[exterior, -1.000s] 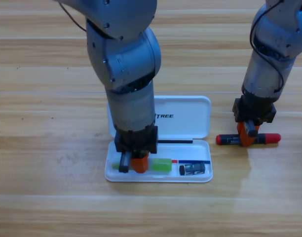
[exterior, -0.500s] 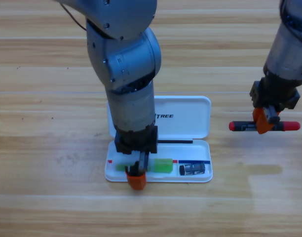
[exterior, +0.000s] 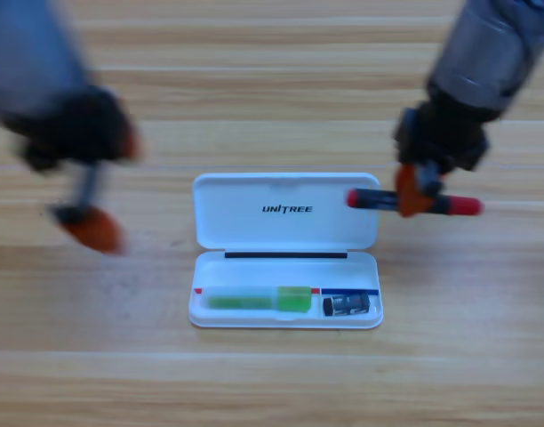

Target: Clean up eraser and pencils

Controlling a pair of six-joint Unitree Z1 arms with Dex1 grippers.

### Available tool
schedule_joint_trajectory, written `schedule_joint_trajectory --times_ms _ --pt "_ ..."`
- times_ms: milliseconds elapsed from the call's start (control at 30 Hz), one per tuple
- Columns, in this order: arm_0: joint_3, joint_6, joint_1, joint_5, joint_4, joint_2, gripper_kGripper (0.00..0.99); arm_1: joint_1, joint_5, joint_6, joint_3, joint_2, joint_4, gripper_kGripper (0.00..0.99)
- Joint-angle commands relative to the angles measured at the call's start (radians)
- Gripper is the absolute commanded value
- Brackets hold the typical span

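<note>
White case lies open mid-table, green pencil & eraser in its tray. Right gripper clamps black-red pencil at mid-length above lid's right edge; looks stiff, light, slick, so centre grip suits. Left gripper off left, jaws apart, empty.

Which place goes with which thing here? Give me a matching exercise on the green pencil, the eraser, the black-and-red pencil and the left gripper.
Things:
1. green pencil
2. eraser
3. black-and-red pencil
4. left gripper

Places:
A. right end of the white case tray
B. held by the right gripper, beside the lid's right edge
C. left part of the tray
D. left of the case

Pairs: 1-C, 2-A, 3-B, 4-D
</note>
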Motion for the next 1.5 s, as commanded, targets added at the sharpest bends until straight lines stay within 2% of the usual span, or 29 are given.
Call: schedule_joint_trajectory --times_ms 33,200,367,1000,1033,1067,1100,1133,1167,1267,1500 --pt "0.127 0.09 0.228 0.009 0.008 -0.136 0.99 0.117 0.007 0.055 -0.158 0.23 0.07 0.0" --pt "0.215 0.09 0.236 0.0 -0.031 -0.142 0.989 0.148 0.006 0.079 -0.287 0.327 0.098 0.0" --pt "0.253 0.077 0.236 -0.017 -0.052 -0.142 0.989 0.169 0.004 0.088 -0.344 0.379 0.103 0.0" --pt "0.319 0.077 0.236 -0.02 -0.11 -0.122 0.989 0.161 -0.012 0.098 -0.365 0.427 0.103 0.0" --pt "0.319 0.077 0.236 -0.022 -0.11 -0.122 0.989 0.161 -0.012 0.099 -0.365 0.427 0.103 0.061" --pt "0.319 0.077 0.236 -0.022 -0.112 -0.12 0.989 0.161 -0.012 0.099 -0.367 0.427 0.103 0.336" --pt "0.32 0.075 0.236 -0.022 -0.112 -0.119 0.989 0.161 -0.014 0.102 -0.368 0.425 0.103 0.67" --pt "0.32 0.073 0.236 -0.022 -0.113 -0.117 0.989 0.161 -0.014 0.102 -0.368 0.421 0.103 0.887" --pt "0.322 0.073 0.236 -0.022 -0.113 -0.116 0.989 0.161 -0.012 0.102 -0.37 0.414 0.101 0.928" --pt "0.327 0.07 0.236 -0.023 -0.115 -0.114 0.989 0.161 -0.005 0.102 -0.375 0.393 0.101 0.954" --pt "0.327 0.06 0.236 -0.026 -0.123 -0.114 0.99 0.161 0.014 0.108 -0.355 0.328 0.101 0.957"
